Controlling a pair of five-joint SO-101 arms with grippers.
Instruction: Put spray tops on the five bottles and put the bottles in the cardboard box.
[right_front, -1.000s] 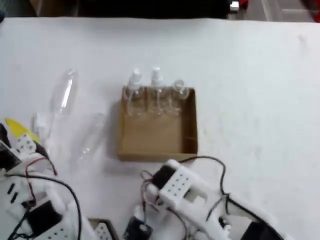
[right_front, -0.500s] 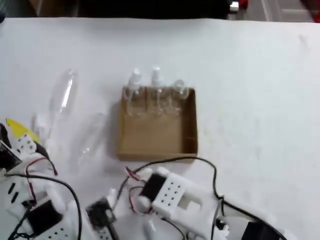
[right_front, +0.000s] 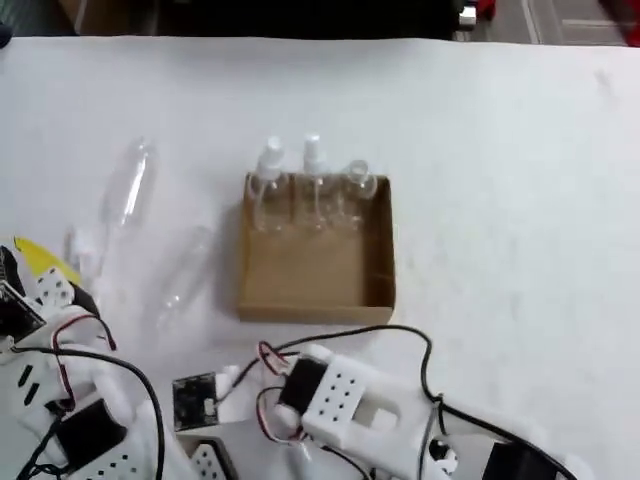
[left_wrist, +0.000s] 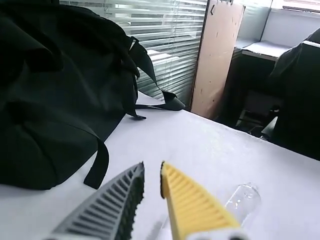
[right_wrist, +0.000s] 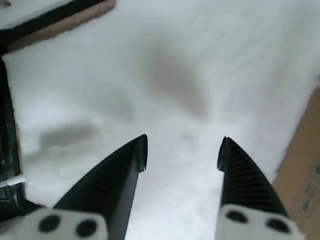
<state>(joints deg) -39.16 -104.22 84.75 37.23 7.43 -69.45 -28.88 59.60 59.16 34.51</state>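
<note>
Box (right_front: 310, 278) holding three bottles (right_front: 312, 198), two bottles (right_front: 128, 185) beside, left fingers (left_wrist: 190, 200) clenched, right fingers (right_wrist: 236, 172) spread

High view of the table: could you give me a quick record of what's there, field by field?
Box: cardboard box, mid-table
Inside box: three bottles upright along the far wall; two wear spray tops, third apparently bare
Outside box: two clear bottles lying to its left
Right gripper: open above bare table
Left gripper: jaws nearly together, holding nothing
</note>
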